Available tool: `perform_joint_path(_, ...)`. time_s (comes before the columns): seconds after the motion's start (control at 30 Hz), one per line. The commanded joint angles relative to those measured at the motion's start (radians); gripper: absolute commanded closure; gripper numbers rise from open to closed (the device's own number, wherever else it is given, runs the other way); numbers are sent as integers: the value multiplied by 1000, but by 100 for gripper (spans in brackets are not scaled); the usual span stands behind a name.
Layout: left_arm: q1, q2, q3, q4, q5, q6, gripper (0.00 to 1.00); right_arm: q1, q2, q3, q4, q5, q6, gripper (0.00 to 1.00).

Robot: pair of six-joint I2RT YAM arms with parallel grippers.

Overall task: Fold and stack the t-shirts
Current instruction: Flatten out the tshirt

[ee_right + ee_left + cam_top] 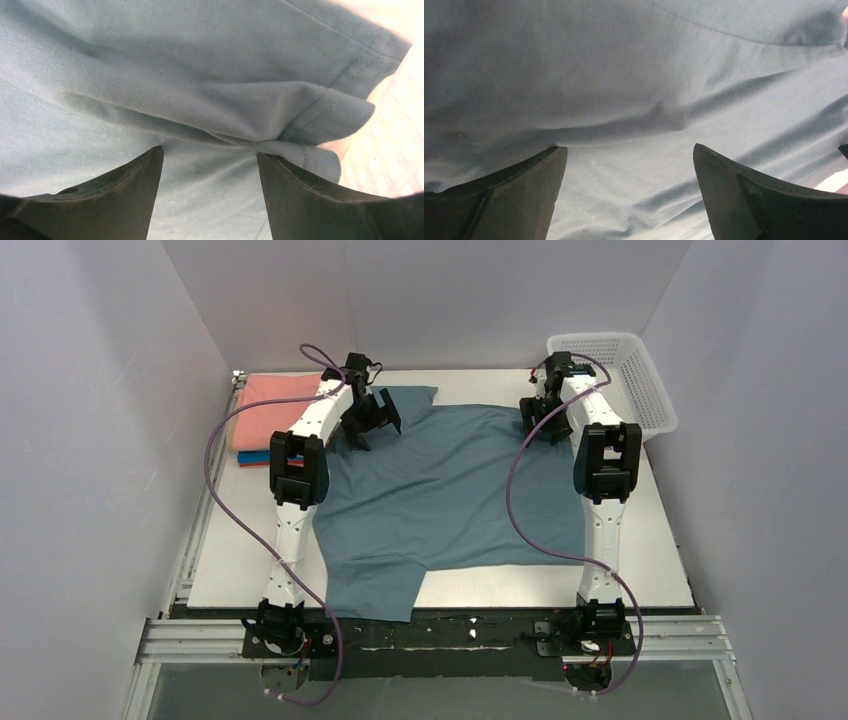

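Far left corner of the white table [650,550] has a folded stack: a salmon-pink cloth rectangle [272,405] on top, with a bright blue folded layer [252,457] peeking out under its near edge.

Next over, the left arm reaches from its base at the near edge straight out to the far side, wrist bent down. The left gripper [368,428] hangs just over the far-left part of the big dusty blue-grey short-sleeved t-shirt [450,490]. The wrist view shows its black fingers [519,190] spread wide with only wrinkled cloth below, nothing pinched.

The shirt covers the middle of the table, mostly flat. It looks like it's lying sideways, long axis left to right. One sleeve points at the far edge by the left gripper, and another flap droops over the near edge.

The right arm is stretched out the same way. The right gripper [540,425] is tipped down at the shirt's far-right corner. Its jaws are parted too, gripping nothing, with a bunched, stitched hem lying just past the fingertips [300,195].

A white plastic mesh basket [625,365] sits in the far right corner, just beside that arm.
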Motion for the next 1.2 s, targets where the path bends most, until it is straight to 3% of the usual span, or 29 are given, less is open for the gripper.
perform_joint_path(0.0,11,102,60,-77,-107,18,0,-33,5,35,96,30,-22,22)
perform_joint_path(0.23,11,66,170,-27,-71,30,1,1,-157,-8,137,-2,-32,20)
perform_joint_path(0.4,2,-45,194,3,1,68,0,33,-284,-52,161,-24,-34,17)
perform_joint_path(0.5,-17,-170,72,1,27,96,1,66,-360,-120,180,-27,-11,17)
perform_joint_path(0.73,-69,-444,-398,33,62,135,0,131,-445,-374,291,-41,62,17)
perform_joint_path(1.0,-74,-529,-603,29,83,126,1,116,-368,-343,229,80,141,18)
perform_joint_path(1.17,-76,-540,-739,120,98,95,0,72,-349,-310,234,114,117,18)
